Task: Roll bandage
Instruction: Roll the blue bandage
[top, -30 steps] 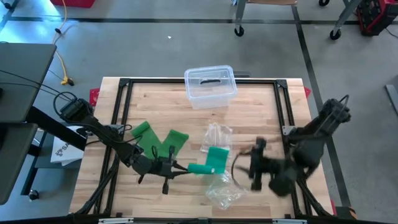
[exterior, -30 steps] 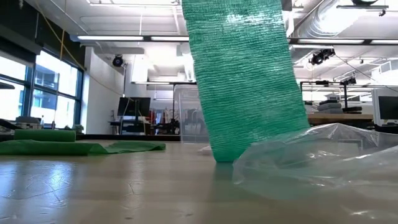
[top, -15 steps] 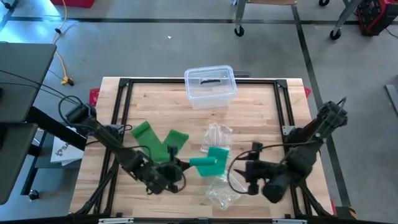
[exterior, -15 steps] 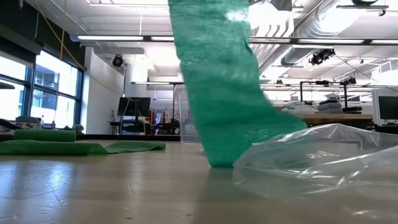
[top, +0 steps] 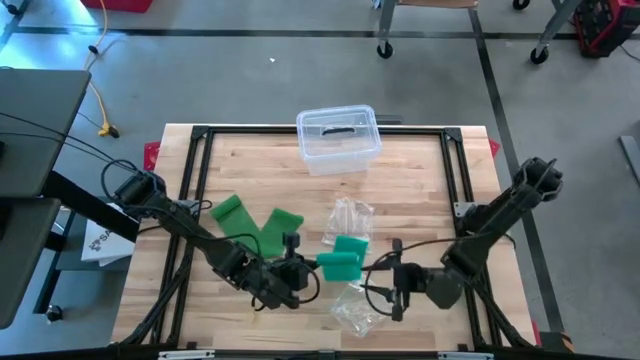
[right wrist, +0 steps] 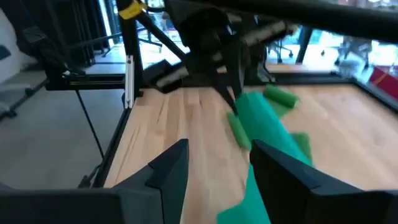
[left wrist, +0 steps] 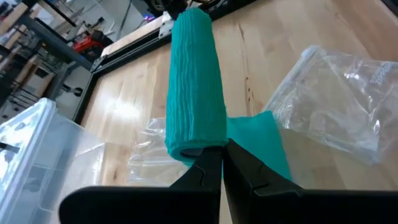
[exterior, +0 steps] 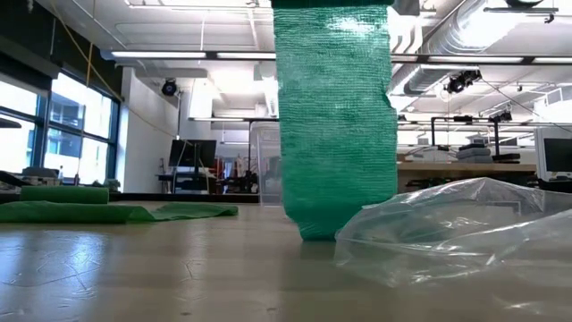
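The green bandage sits low centre in the overhead frame, half rolled, with its tail hanging down to the bench. It looks soft, light and stretchy, so I'd say grab the roll's end, not the floppy tail. The left tool is clamped shut on that end. The right tool sits just right of it, fingers apart, holding nothing. A plastic bag lies below.

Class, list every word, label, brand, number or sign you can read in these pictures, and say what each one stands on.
No text can be read for certain.
Clear plastic bag: faint print near one edge, too blurred to read.
White sheet beside the table's left edge: dark print, too small to read.
Rolled green bandage and clear lidded box: no lettering shows.
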Tool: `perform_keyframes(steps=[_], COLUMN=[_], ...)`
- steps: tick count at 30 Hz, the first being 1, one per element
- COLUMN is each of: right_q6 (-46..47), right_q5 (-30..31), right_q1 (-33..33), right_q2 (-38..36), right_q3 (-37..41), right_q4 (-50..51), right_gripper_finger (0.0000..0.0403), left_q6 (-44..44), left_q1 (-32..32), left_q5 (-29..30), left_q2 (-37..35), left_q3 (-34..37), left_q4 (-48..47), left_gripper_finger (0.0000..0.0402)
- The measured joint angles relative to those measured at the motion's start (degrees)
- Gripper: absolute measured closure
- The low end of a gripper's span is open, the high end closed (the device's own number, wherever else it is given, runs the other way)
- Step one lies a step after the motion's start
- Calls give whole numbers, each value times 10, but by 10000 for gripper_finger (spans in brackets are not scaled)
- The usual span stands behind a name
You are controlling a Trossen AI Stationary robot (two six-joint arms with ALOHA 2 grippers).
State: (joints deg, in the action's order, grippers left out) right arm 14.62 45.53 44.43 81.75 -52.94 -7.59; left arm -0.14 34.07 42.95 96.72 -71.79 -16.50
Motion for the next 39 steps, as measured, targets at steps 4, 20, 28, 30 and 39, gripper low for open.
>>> perform_keyframes(steps=[4,20,28,30,39], right_q6=[6,102,78,78,53], right_q5=[-4,-26,-34,-32,-32], right_q1=[-30,-37,-40,-43,-42], right_q2=[-2,33,51,51,50], right_q3=[-21,-22,-22,-22,-22], right_q4=[45,128,78,74,57], right_gripper_finger=[238,238,279,293,389], left_q6=[-12,-34,-42,-39,-35], left_q1=[1,-2,-1,3,2], left_q5=[-16,-35,-39,-45,-62], left_q2=[0,0,0,0,0], left_q3=[0,0,0,0,1], left_q4=[0,1,2,11,47], left_gripper_finger=[401,401,401,401,384])
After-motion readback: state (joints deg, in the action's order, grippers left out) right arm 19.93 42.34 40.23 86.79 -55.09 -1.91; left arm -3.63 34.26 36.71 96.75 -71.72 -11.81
